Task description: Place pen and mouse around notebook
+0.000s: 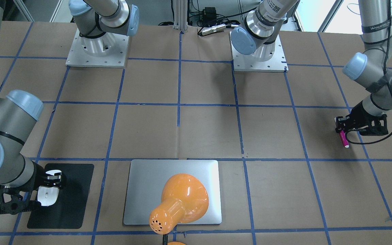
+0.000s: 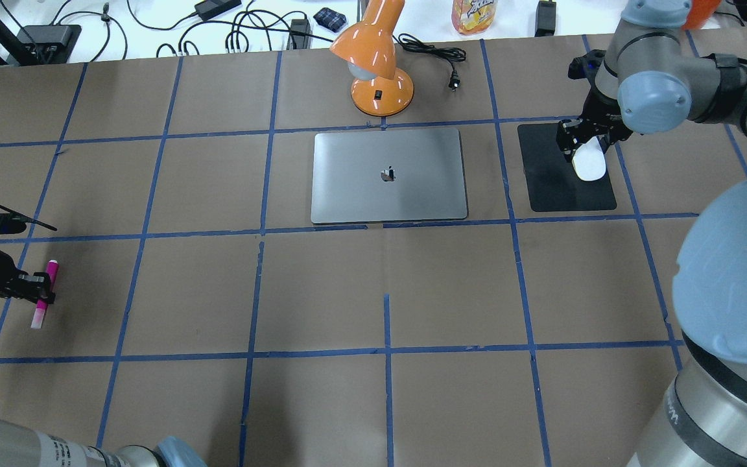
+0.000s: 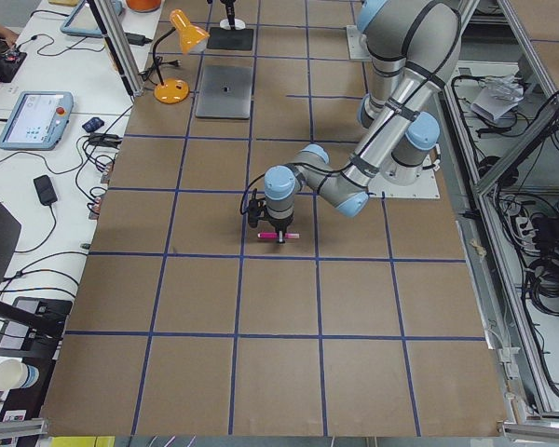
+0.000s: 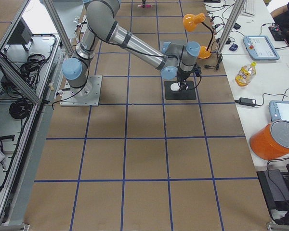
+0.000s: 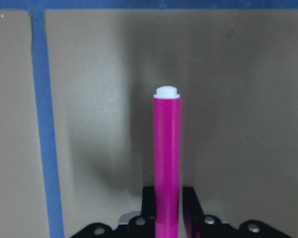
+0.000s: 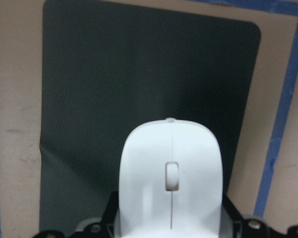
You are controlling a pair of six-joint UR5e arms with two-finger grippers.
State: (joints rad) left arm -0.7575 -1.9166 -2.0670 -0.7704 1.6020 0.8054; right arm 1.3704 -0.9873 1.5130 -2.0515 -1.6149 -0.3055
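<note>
The silver notebook (image 2: pixel 360 188) lies flat at the far middle of the table (image 1: pixel 141 190). The magenta pen (image 2: pixel 45 295) is far off to its left, lying crosswise between the fingers of my left gripper (image 2: pixel 39 288), on the brown paper. The left wrist view shows the pen (image 5: pixel 166 148) sticking out forward from the closing jaws. To the notebook's right, my right gripper (image 2: pixel 584 139) is shut on the white mouse (image 2: pixel 589 162) over the black mat (image 2: pixel 555 181). In the right wrist view the mouse (image 6: pixel 170 173) fills the gap between the jaws.
An orange desk lamp (image 2: pixel 380 71) stands just behind the notebook, its shade leaning over it (image 1: pixel 179 204). Cables and a drink bottle (image 2: pixel 474 13) lie on the white bench beyond. Blue tape lines grid the brown table between the two arms.
</note>
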